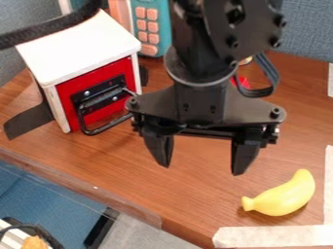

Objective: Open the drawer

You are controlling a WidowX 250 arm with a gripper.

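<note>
You have one gripper (203, 169), its two fingers spread wide, empty. One red drawer (106, 114) sits shut in one white wooden cabinet (78, 44), image left; one yellow toy banana (286, 195) lies right. A red object (241, 81) is partly hidden.

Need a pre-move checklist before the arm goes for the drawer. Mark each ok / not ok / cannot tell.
1. Gripper open: ok, fingers spread apart.
2. Gripper unloaded: ok, nothing between the fingers.
3. Fingers lined up on the black wire handle: not ok, the handle is off to one side, in front of the red drawer front, not between them.
4. Gripper body free of the handle: cannot tell, they overlap in the picture and depth is unclear.
5. Drawer starts shut: ok, front looks flush with the white-topped cabinet.
6. Pull path free of the yellow toy banana: ok, it lies well off to the side.
</note>
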